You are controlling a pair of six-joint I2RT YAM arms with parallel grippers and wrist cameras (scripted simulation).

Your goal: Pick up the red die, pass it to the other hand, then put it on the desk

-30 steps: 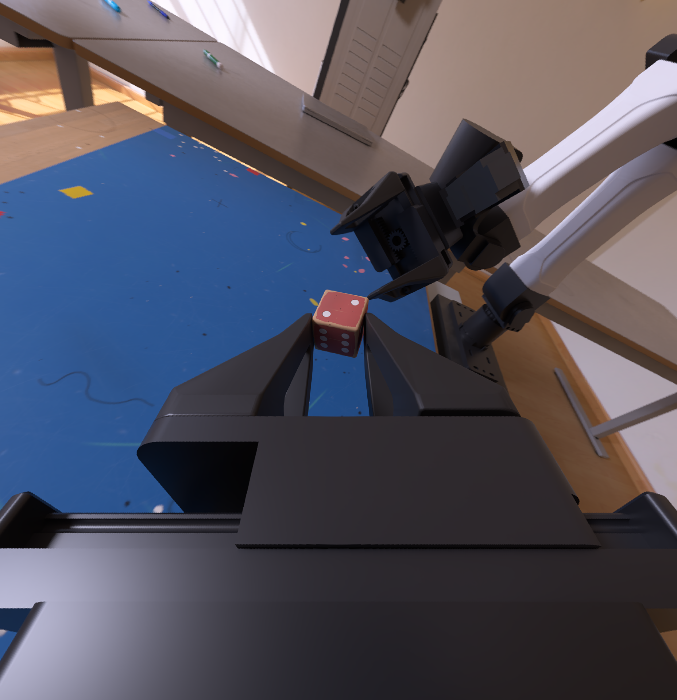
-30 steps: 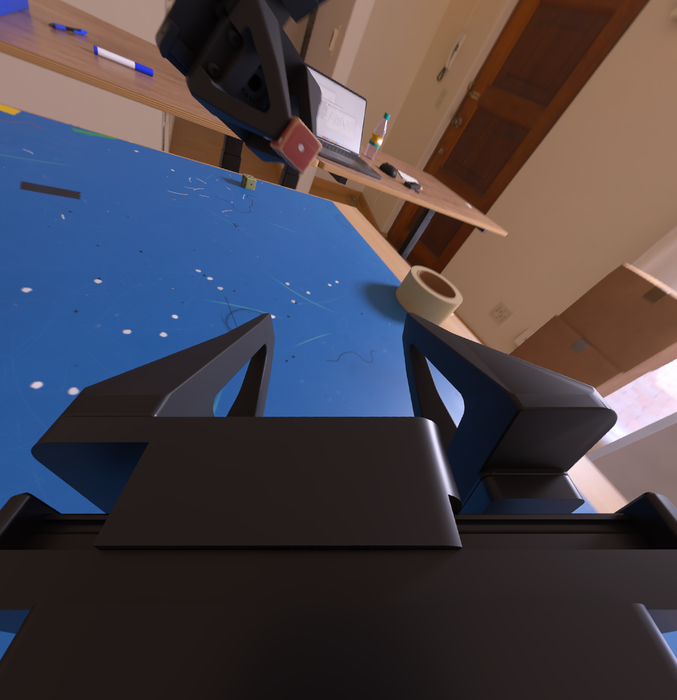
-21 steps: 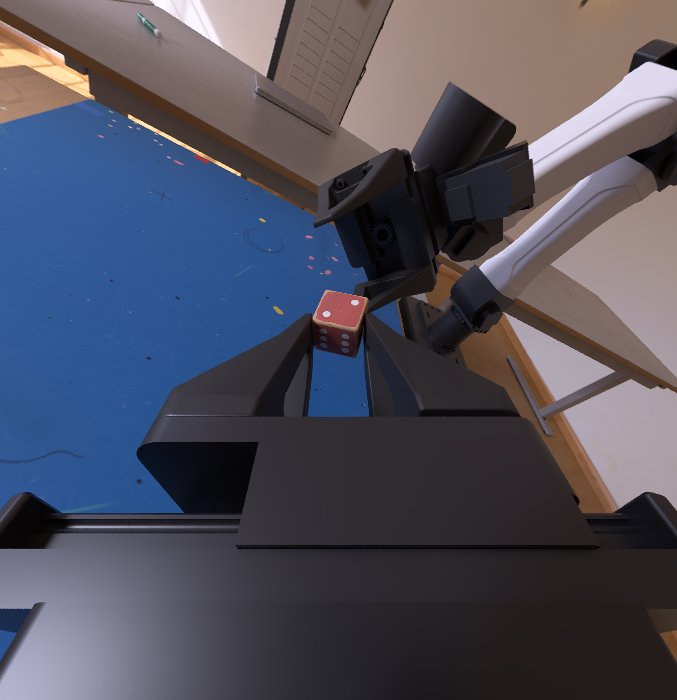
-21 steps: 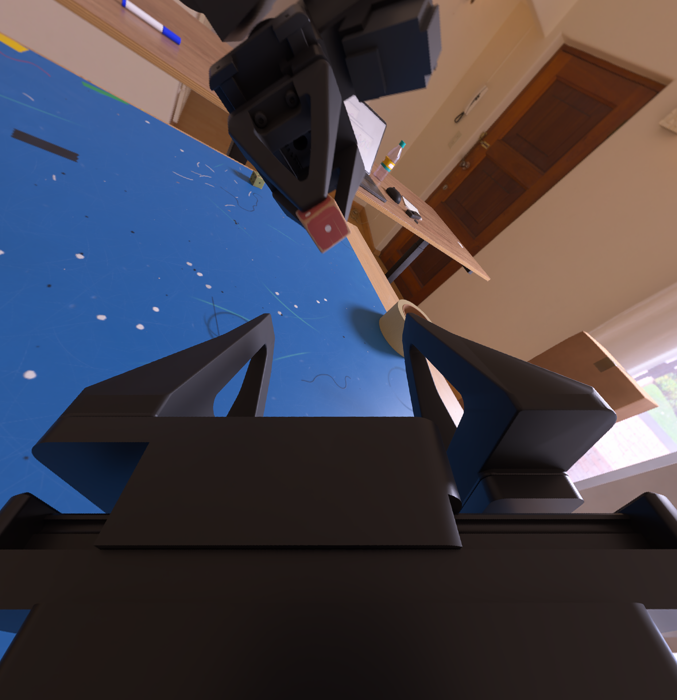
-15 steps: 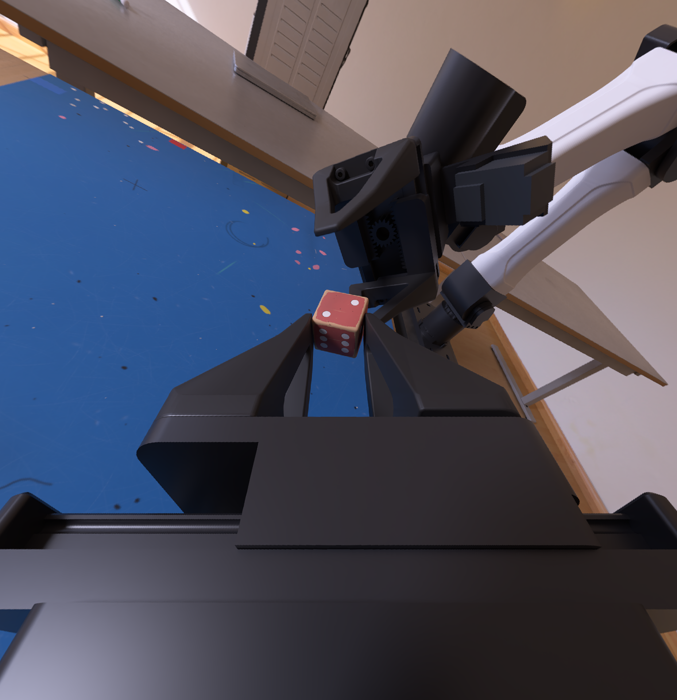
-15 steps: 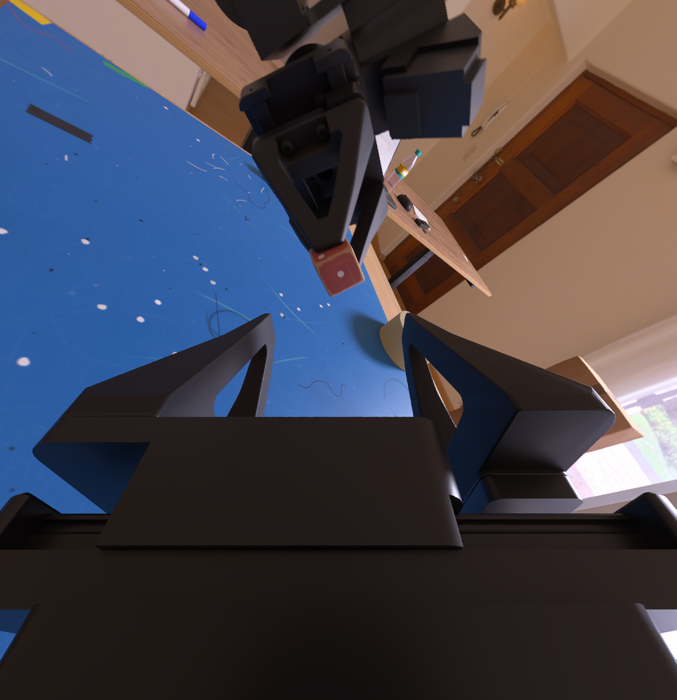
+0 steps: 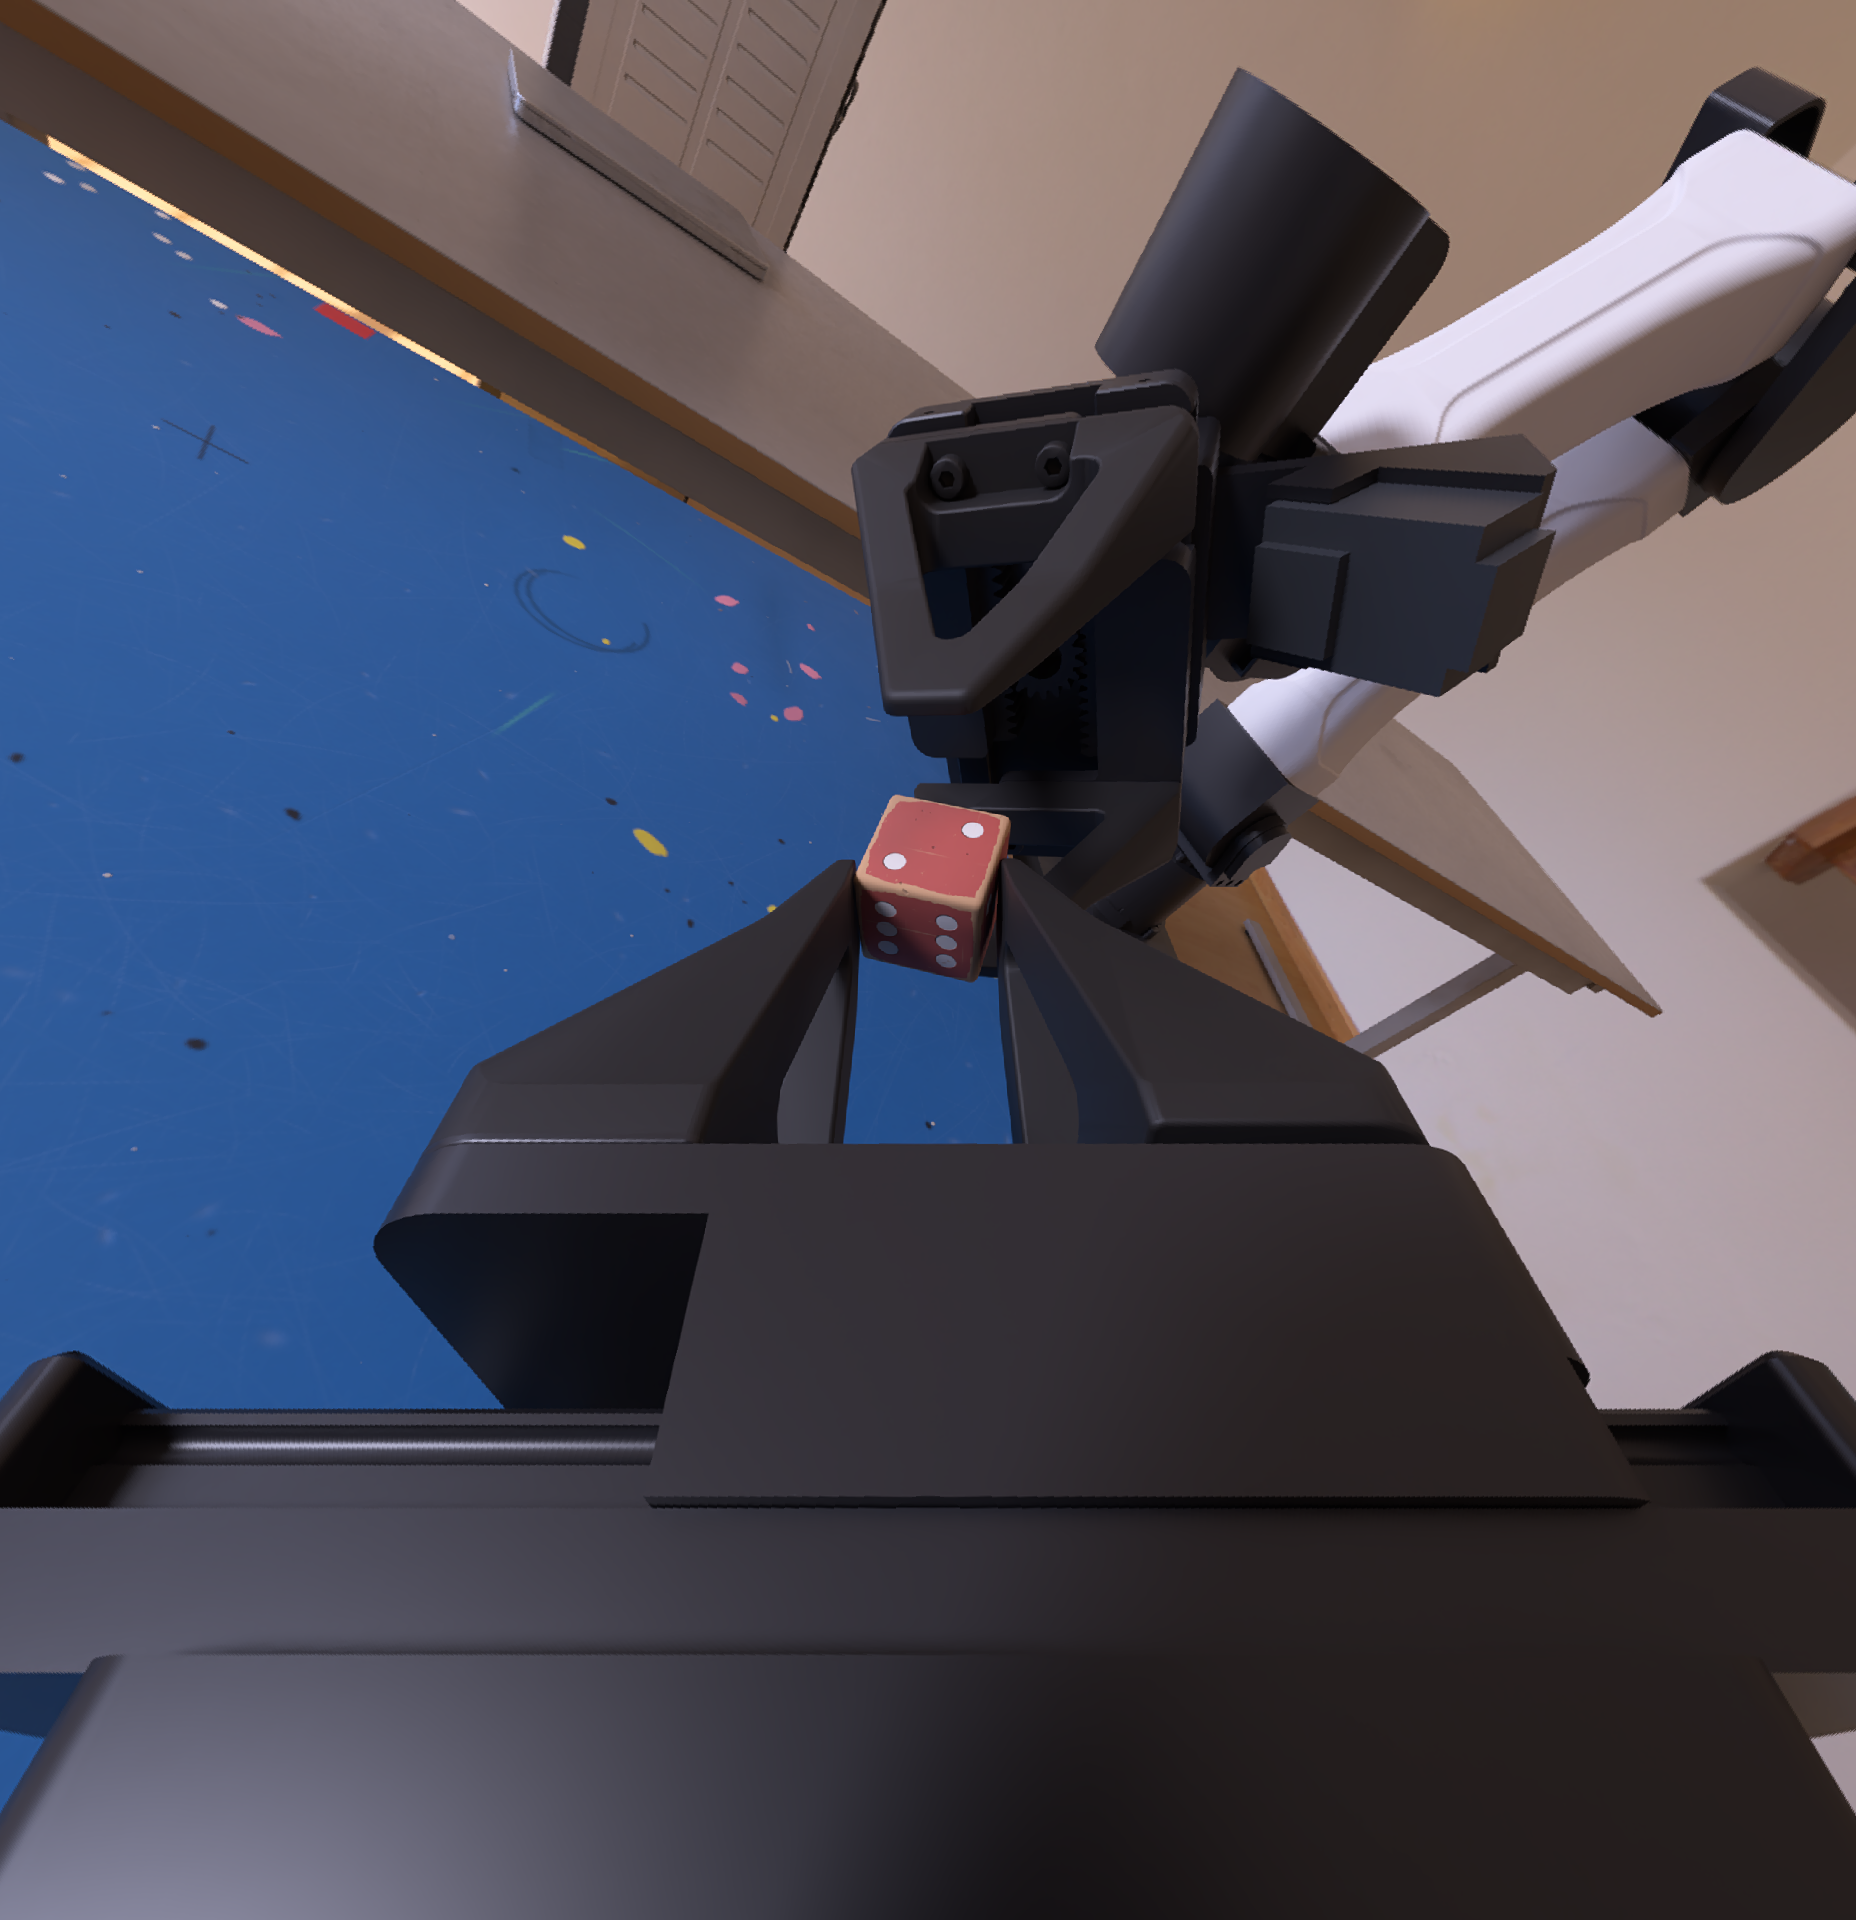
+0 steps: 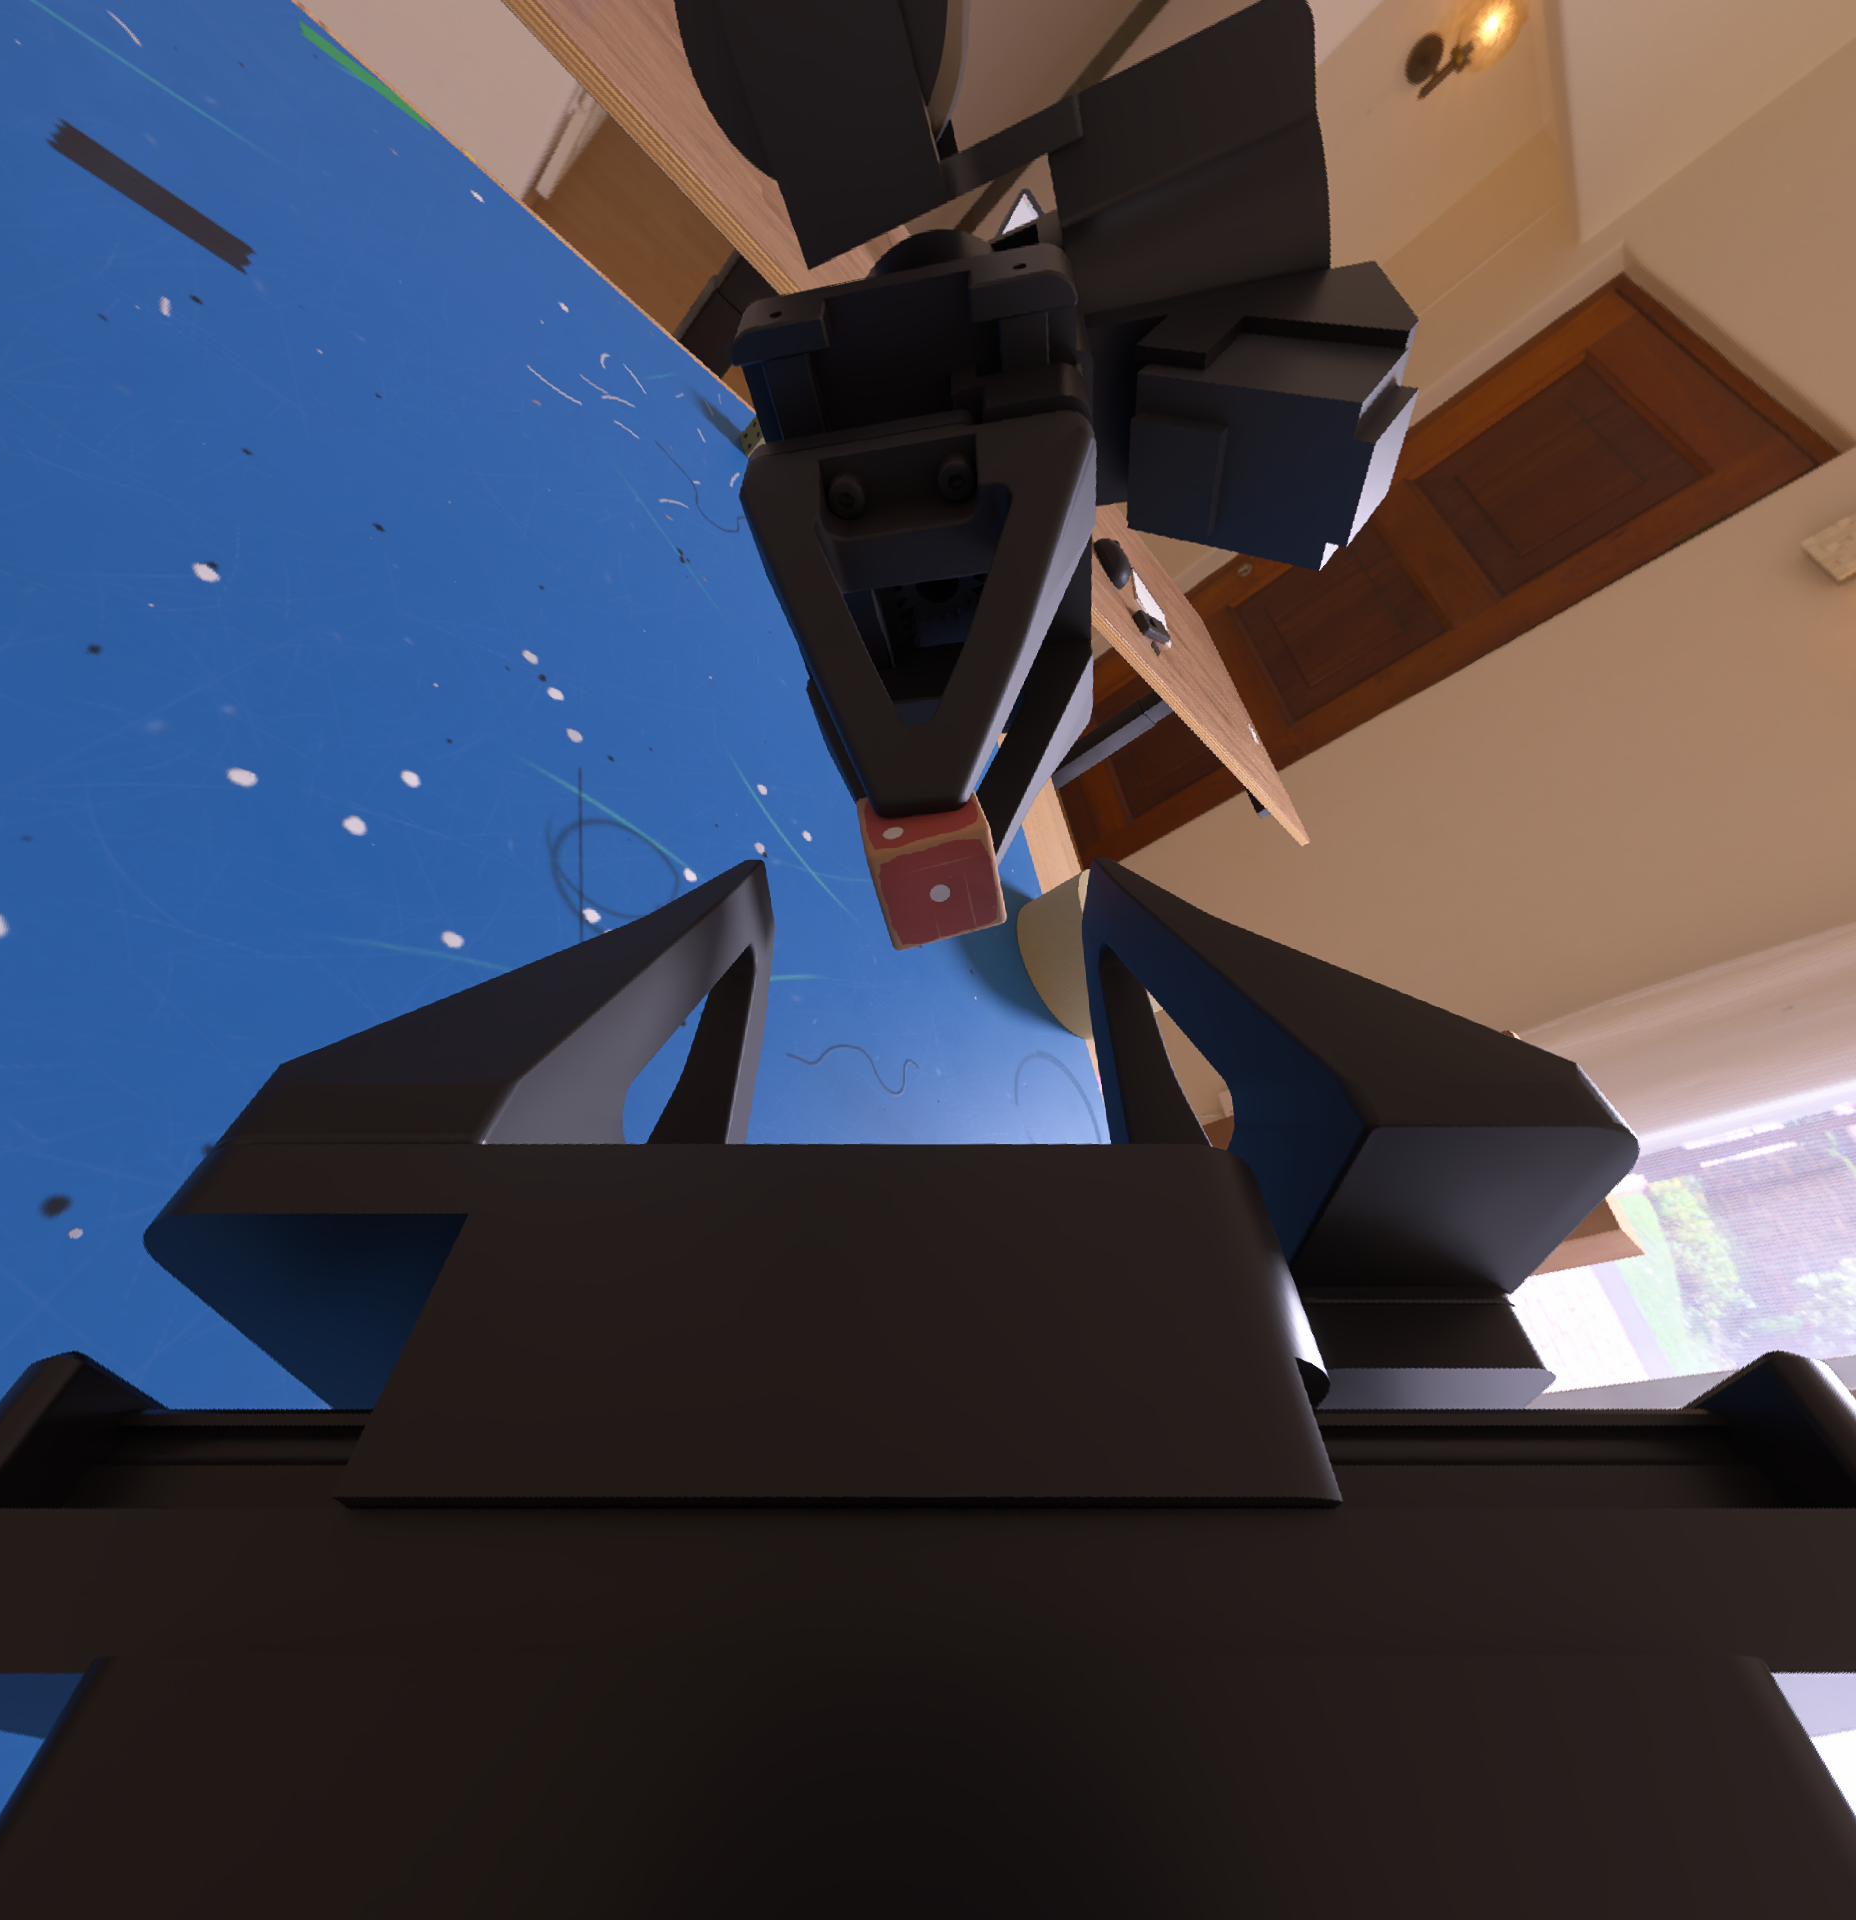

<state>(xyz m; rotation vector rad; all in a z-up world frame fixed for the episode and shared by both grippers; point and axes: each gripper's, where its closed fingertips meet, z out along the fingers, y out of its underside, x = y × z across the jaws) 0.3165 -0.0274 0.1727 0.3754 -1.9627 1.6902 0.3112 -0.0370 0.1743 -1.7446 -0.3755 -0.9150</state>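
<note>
Left gripper is clamped on the red die, holding it at the fingertips above the blue desk. Right gripper faces it with fingers spread apart; in the right wrist view the die sits just ahead of the gap between them, touching neither finger. Tape roll lies on the desk behind the right finger.

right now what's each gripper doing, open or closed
Left gripper: closed on the red die.
Right gripper: open, holding nothing, the die just ahead of its fingertips.
</note>
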